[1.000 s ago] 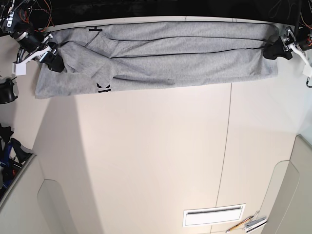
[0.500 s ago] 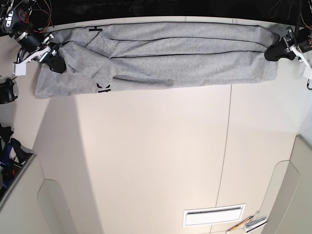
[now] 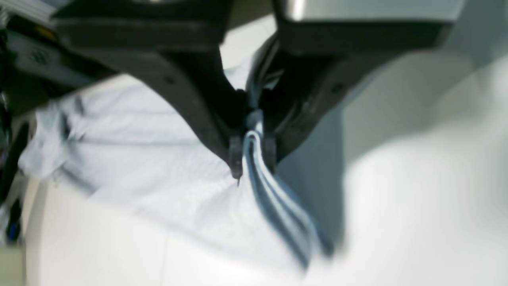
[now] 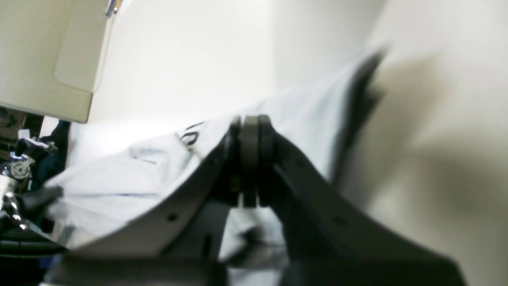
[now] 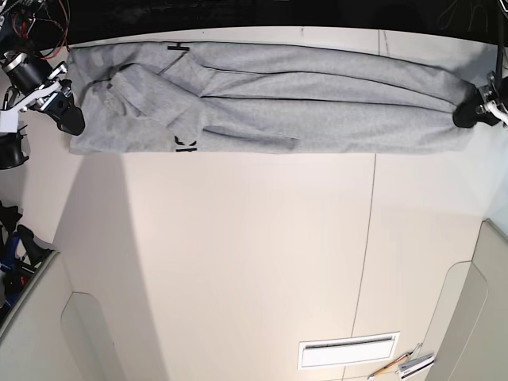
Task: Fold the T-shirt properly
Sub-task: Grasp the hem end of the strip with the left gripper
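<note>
Left gripper (image 3: pixel 253 159) clamped on the T-shirt (image 5: pixel 333 131) at my frame's upper right, right gripper (image 4: pixel 254 121) with its tips together at upper left, the grey shirt stretching between them across the pale table (image 5: pixel 238 254), black lettering partly showing.

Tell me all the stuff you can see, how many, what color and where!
T-shirt: one, grey, stretched across the table's far side, black marks on it
table: one, whitish, under the shirt
white rectangular panel: one, white, table's near edge
pencil-like sticks: at least one, orange, right of the panel
left gripper: one, black, shut on the shirt's end at the base view's right
right gripper: one, black, shut, at the shirt's other end; whether it grips cloth, I can't tell
</note>
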`<state>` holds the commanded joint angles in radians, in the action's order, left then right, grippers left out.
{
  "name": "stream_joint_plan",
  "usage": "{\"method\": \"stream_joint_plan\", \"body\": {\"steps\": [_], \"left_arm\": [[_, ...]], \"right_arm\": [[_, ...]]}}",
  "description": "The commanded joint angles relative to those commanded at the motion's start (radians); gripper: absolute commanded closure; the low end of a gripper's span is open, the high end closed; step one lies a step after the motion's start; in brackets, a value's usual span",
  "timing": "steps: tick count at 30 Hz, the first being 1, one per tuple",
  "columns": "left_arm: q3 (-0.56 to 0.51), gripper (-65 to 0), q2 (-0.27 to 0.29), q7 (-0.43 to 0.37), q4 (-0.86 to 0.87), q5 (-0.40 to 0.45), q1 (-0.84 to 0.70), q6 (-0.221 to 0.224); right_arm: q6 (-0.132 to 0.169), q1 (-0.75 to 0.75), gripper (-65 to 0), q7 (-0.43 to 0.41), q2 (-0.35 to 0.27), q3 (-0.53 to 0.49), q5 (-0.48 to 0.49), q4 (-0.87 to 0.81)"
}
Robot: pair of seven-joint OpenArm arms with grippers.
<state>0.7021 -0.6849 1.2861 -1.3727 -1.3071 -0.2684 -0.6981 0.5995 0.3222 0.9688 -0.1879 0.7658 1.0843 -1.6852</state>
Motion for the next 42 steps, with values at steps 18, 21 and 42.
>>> {"method": "stream_joint_plan", "body": {"steps": [18, 21, 42], "left_arm": [[-0.174, 0.0, 0.050, 0.089, -0.444, -0.063, -0.036, 0.000], [-0.287, 0.0, 0.079, 0.054, -0.445, -0.011, -0.029, 0.000], [-0.565, -3.6, 0.256, -0.050, -0.505, 0.095, 0.015, 0.000]], "right_arm": [[0.000, 0.000, 0.0, 0.004, 0.000, 0.017, 0.000, 0.000], [0.000, 0.000, 0.0, 0.004, 0.000, 0.017, -0.004, 0.000], [0.003, 0.000, 0.0, -0.010, 0.000, 0.017, -0.040, 0.000]]}}
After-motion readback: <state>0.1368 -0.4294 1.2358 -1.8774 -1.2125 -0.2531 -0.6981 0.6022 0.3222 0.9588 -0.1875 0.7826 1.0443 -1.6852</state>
